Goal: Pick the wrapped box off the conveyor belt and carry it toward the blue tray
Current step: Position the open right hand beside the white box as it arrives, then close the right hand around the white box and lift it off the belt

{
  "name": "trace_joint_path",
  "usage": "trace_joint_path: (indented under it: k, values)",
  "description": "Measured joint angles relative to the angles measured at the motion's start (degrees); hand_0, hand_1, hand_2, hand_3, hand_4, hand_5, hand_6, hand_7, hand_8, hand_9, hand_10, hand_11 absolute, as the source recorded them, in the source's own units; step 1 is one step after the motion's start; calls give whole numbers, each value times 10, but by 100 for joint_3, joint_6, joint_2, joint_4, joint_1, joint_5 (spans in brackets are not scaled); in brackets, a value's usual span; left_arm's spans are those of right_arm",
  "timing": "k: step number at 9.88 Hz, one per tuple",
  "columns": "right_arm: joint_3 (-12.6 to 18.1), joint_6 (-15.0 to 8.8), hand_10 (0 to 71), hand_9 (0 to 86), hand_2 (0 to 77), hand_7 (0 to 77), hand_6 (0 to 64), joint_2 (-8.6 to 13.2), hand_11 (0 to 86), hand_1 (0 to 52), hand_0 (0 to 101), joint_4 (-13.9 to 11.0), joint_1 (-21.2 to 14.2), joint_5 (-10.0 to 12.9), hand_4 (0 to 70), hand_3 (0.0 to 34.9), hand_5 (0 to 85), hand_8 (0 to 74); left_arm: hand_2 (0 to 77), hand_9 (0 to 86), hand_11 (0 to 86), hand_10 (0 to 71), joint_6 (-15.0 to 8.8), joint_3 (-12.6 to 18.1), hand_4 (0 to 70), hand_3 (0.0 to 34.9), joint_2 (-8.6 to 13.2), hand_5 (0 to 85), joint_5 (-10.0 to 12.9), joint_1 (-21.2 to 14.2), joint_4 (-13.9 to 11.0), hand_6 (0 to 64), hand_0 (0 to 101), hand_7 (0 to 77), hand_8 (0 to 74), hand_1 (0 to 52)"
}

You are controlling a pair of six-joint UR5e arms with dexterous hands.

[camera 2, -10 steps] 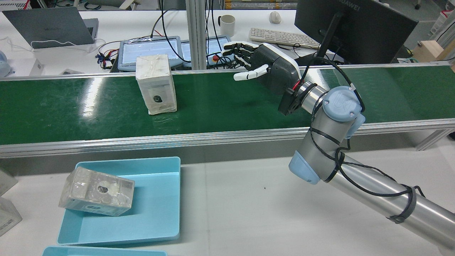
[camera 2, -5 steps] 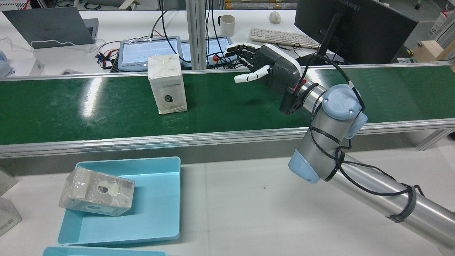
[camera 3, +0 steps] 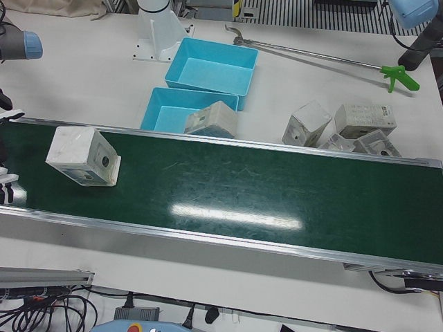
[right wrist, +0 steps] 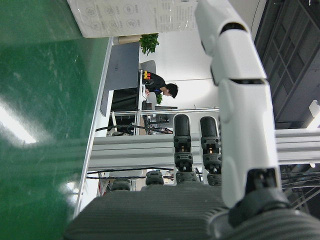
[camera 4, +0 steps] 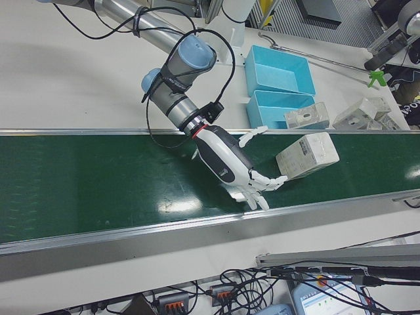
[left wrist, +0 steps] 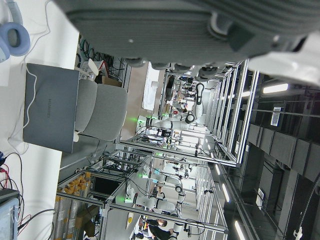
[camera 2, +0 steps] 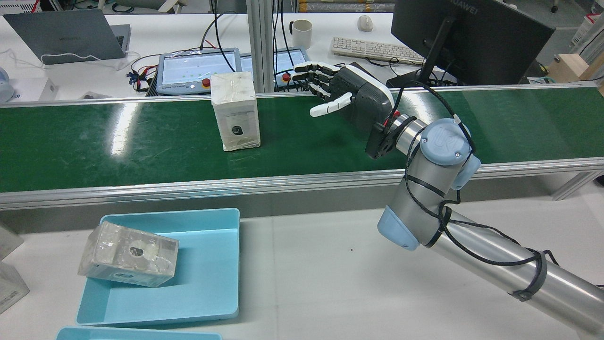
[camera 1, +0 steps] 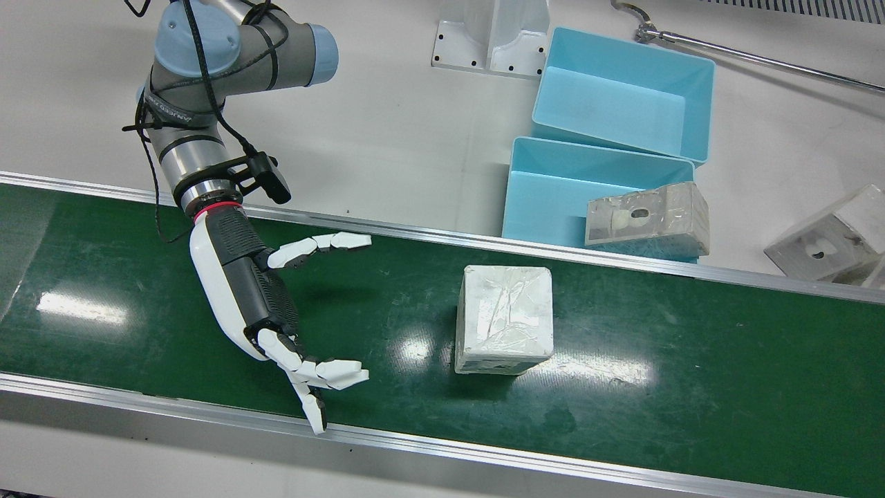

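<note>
- A white tabletop (camera 2: 339,274) carries the station, with a long green conveyor belt (camera 2: 118,141) running across it between metal rails; desks with a laptop (camera 2: 71,35), a keyboard (camera 2: 375,48), a mug (camera 2: 302,33) and a dark monitor (camera 2: 472,38) stand beyond the belt in the rear view.
- The right robot hand (camera 1: 269,304) hangs over the belt, released: its fingers (camera 1: 325,373) are spread wide and the thumb (camera 1: 321,245) stands apart from them, with nothing in the palm.
- The palm is turned toward the wrapped box (camera 1: 505,318), and green belt shows between fingertips and box in the front view.
- That same right robot hand shows in the right-front view (camera 4: 230,161) and the rear view (camera 2: 349,94), on the end of the silver-and-blue right arm (camera 2: 434,189).
- The wrapped box stands upright on the belt (camera 2: 235,111), about midway across the belt's width, apart from the hand and touched by nothing.
- Off the belt on the robot's side, a blue tray (camera 2: 207,283) sits on the tabletop; another wrapped box (camera 2: 128,255) leans over its left rim, tilted.
- A second blue tray (camera 1: 626,93) lies just beside the first, closer to the pedestal.
- Several more wrapped boxes (camera 3: 339,128) lie in a loose group on the tabletop, well apart from the trays, near a long reach tool with a green tip (camera 3: 398,75).
- Of the left robot hand only a dark, blurred edge (left wrist: 200,20) shows in its own camera; the hand is released.
</note>
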Motion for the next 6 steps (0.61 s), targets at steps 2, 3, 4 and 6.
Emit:
trace_joint_path:
  k: [2, 3, 4, 6]
  values:
    - [-4, 0, 0, 33, 109, 267, 82, 6, 16, 125, 478, -1, -63, 25, 169, 126, 251, 0, 11, 0, 0, 5, 0, 0, 0, 0, 0, 11, 0, 0, 0, 0, 0, 5, 5, 0]
    - [-4, 0, 0, 33, 109, 267, 82, 7, 16, 125, 478, -1, -76, 30, 169, 126, 251, 0, 11, 0, 0, 5, 0, 0, 0, 0, 0, 11, 0, 0, 0, 0, 0, 5, 5, 0]
    - [-4, -3, 0, 33, 109, 267, 82, 8, 16, 125, 478, -2, -83, 35, 169, 126, 251, 0, 11, 0, 0, 5, 0, 0, 0, 0, 0, 5, 0, 0, 0, 0, 0, 5, 5, 0]
    - [-37, -11, 0, 38, 125, 273, 87, 13, 16, 142, 477, 5, -120, 121, 169, 139, 251, 5, 11, 0, 0, 5, 0, 0, 0, 0, 0, 11, 0, 0, 0, 0, 0, 5, 5, 0]
